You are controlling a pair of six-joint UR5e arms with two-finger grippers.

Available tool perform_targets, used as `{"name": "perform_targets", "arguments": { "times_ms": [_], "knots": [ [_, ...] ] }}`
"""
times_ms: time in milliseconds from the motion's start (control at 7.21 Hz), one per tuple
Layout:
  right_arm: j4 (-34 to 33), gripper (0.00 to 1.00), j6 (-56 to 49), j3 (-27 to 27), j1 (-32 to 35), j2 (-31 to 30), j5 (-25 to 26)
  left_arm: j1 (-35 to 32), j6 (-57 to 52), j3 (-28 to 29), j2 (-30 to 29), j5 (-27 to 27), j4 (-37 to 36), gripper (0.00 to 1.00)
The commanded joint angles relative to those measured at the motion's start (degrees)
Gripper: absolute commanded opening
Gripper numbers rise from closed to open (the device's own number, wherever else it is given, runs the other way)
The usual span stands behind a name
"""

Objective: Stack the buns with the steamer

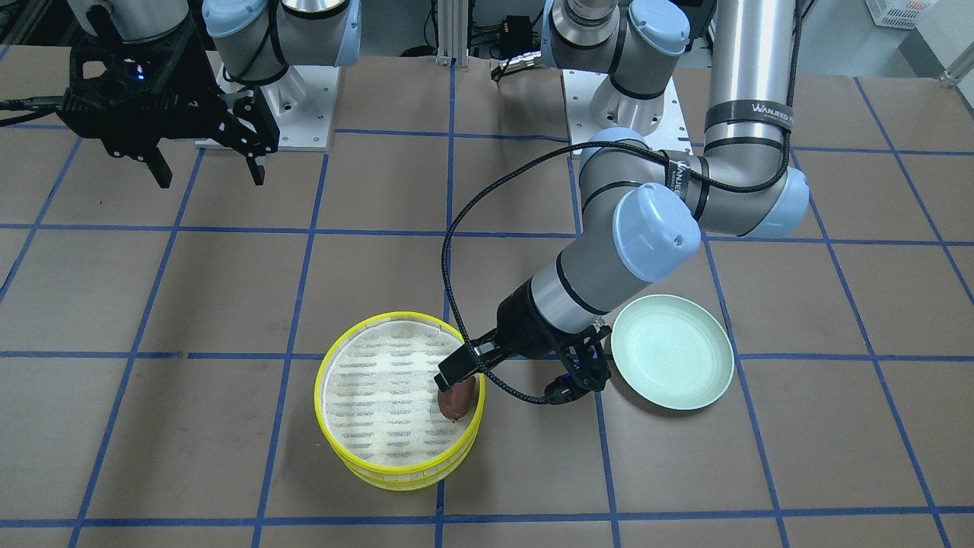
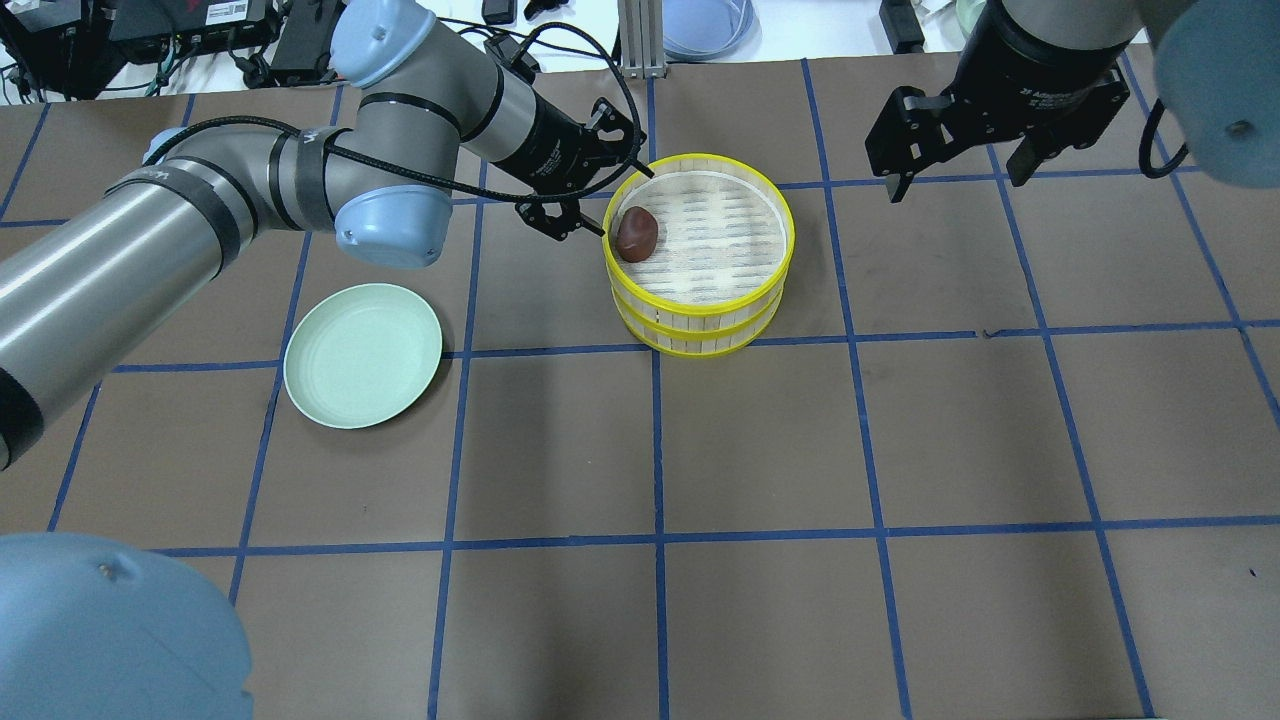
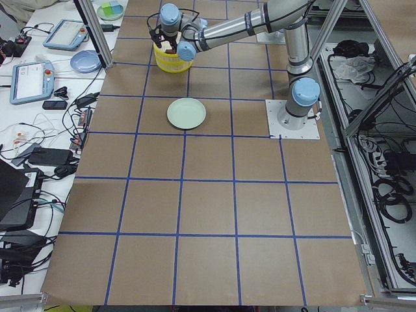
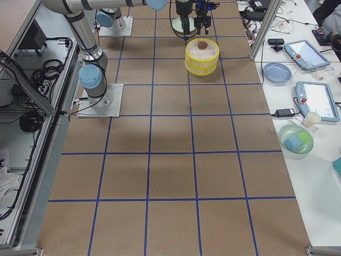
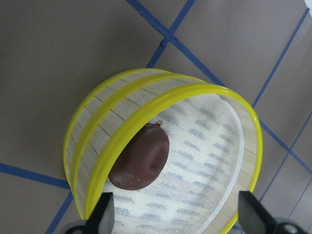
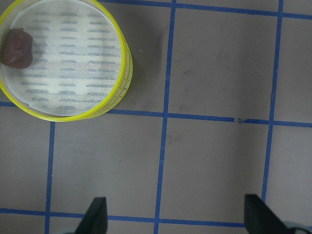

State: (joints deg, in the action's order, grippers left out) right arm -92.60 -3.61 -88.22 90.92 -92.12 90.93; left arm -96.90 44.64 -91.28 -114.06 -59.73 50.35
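The steamer (image 2: 742, 300) is two yellow-rimmed trays stacked one on the other, far from the robot at mid-table; it also shows in the front view (image 1: 335, 426). The dark reddish-brown bun (image 2: 636, 233) lies on the top tray's floor against its rim, also in the front view (image 1: 456, 399) and the left wrist view (image 5: 141, 158). My left gripper (image 2: 622, 200) is open and empty just above the rim beside the bun. The cream-white bun is out of view. My right gripper (image 2: 955, 175) is open and empty, high to the right of the steamer.
An empty pale green plate (image 2: 363, 355) lies on the table under my left forearm, left of the steamer. The table is brown with a blue tape grid. Cables and devices lie beyond the far edge.
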Motion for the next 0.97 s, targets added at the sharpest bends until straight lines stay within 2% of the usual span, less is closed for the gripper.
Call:
{"name": "perform_targets", "arguments": {
  "times_ms": [0, 139, 277, 416, 693, 832],
  "knots": [
    [0.1, 1.00, 3.0, 0.4, 1.3, -0.8, 0.0, 2.0, -10.1, 1.0, 2.3, -2.3, 1.5, 1.00],
    [-0.1, 1.00, 5.6, 0.5, 3.3, -0.9, 0.6, 4.7, -18.9, 1.2, 3.6, -8.5, 6.2, 1.00],
    [-0.1, 1.00, 6.9, 0.5, 3.8, -0.9, 0.7, 8.1, -26.1, 1.2, 5.1, -9.7, 9.6, 1.00],
    [0.1, 1.00, 6.9, 0.5, 3.8, -0.8, 0.9, 11.2, -35.8, 1.2, 6.6, -13.1, 11.2, 1.00],
    [0.2, 1.00, 6.9, 0.4, 3.8, -0.8, 1.1, 14.1, -45.6, 1.2, 10.3, -24.8, 18.3, 1.00],
    [0.2, 1.00, 6.9, 0.4, 3.8, -0.7, 1.1, 14.2, -48.3, 1.3, 12.6, -28.0, 22.5, 1.00]
  ]
}}
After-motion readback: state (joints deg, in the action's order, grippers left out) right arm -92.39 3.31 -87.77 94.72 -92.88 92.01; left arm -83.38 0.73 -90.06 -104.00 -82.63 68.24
